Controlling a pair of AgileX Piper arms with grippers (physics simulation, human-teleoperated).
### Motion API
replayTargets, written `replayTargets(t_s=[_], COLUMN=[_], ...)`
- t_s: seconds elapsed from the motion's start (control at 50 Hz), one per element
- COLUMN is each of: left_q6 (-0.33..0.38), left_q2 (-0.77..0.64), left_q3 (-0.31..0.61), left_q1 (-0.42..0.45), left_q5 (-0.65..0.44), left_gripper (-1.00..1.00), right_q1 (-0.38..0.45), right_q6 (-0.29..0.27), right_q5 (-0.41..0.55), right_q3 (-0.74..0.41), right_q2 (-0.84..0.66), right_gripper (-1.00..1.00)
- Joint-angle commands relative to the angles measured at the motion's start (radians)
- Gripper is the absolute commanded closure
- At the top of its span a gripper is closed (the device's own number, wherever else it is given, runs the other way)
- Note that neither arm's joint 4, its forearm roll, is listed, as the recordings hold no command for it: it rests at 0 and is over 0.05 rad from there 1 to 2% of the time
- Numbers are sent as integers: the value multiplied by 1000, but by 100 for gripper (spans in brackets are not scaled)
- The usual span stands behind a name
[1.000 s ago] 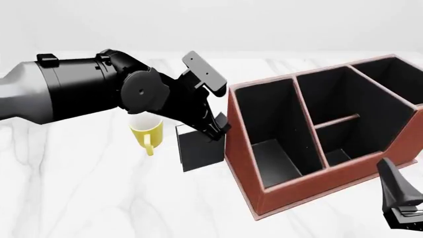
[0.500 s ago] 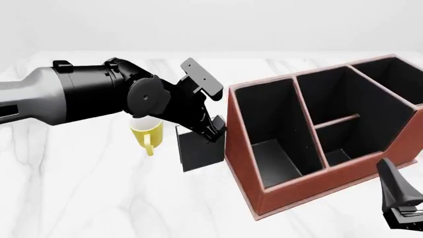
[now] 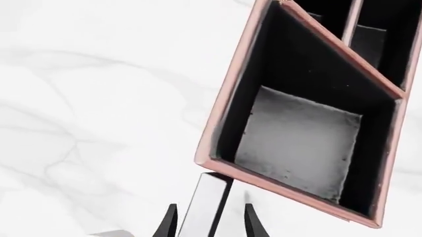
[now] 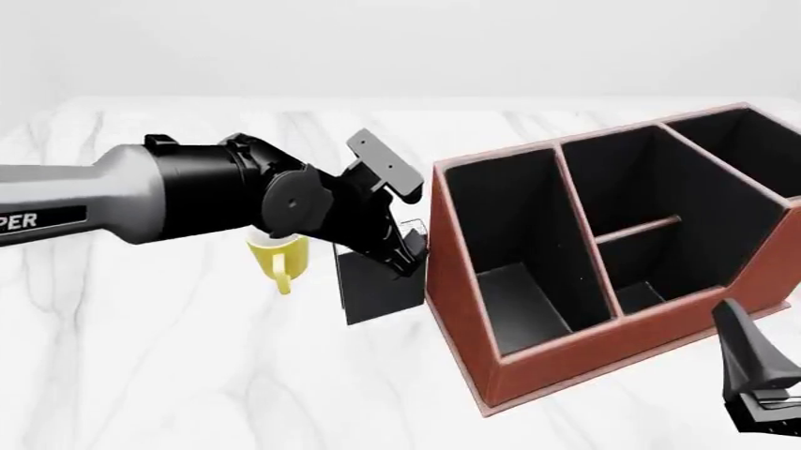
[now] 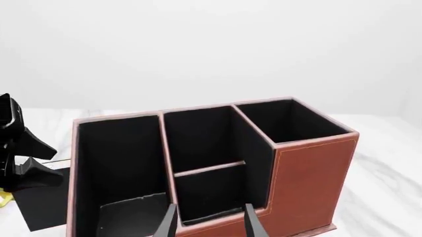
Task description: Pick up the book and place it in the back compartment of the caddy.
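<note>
The left gripper (image 3: 209,224), jaws apart and astride the top edge of the book (image 4: 375,286) — upright beside the caddy (image 4: 466,309), mid-table — appears not yet clamped, so it should settle deeper and squeeze squarely before lifting clear of the wall.
</note>
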State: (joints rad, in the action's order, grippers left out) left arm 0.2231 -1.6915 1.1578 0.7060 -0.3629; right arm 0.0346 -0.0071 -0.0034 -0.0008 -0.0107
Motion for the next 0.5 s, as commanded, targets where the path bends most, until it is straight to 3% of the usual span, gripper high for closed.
replayTargets(t_s=[0.02, 0.44, 0.46, 0.5], left_q6=[-38, -37, -8, -61], left_q2=[-47, -126, -136, -114], left_q3=[-70, -89, -75, -106], left_q1=[8, -31, -60, -7], left_q5=[93, 164, 162, 153], left_gripper=[-100, -100, 100, 100], right_q1=[2, 0, -1, -1], right_q6=[-1, 0, 1, 1], right_q5=[1, 6, 5, 4], right_q3=[0, 0, 0, 0], right_q2=[3, 7, 6, 6], right_gripper=[-100, -100, -100, -100])
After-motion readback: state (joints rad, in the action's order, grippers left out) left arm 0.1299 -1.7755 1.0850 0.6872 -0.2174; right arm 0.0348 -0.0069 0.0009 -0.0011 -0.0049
